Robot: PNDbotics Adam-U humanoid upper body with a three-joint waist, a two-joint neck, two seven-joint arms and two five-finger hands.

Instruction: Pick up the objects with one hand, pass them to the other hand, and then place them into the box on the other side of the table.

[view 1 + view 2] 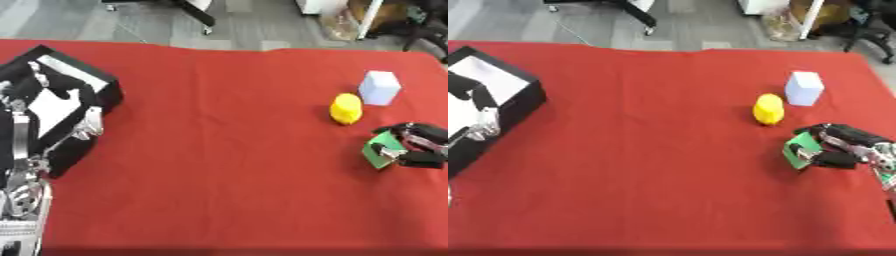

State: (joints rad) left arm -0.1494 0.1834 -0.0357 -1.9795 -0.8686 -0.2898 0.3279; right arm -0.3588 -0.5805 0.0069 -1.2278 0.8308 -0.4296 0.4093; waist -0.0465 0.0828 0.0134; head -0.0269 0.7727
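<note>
A green block (378, 153) lies on the red table at the right, and my right hand (418, 145) has its fingers and thumb curled round it from the right side. Just beyond it stand a yellow rounded object (346, 108) and a pale blue-white block (380, 87), both clear of the hand. The black box (522, 102) with a white inside sits at the table's left edge. My left hand (86, 126) hangs over that box, with its arm coming up from the lower left corner.
The red cloth (219, 150) covers the table between the box and the objects. Beyond the far edge is grey floor with chair legs and furniture.
</note>
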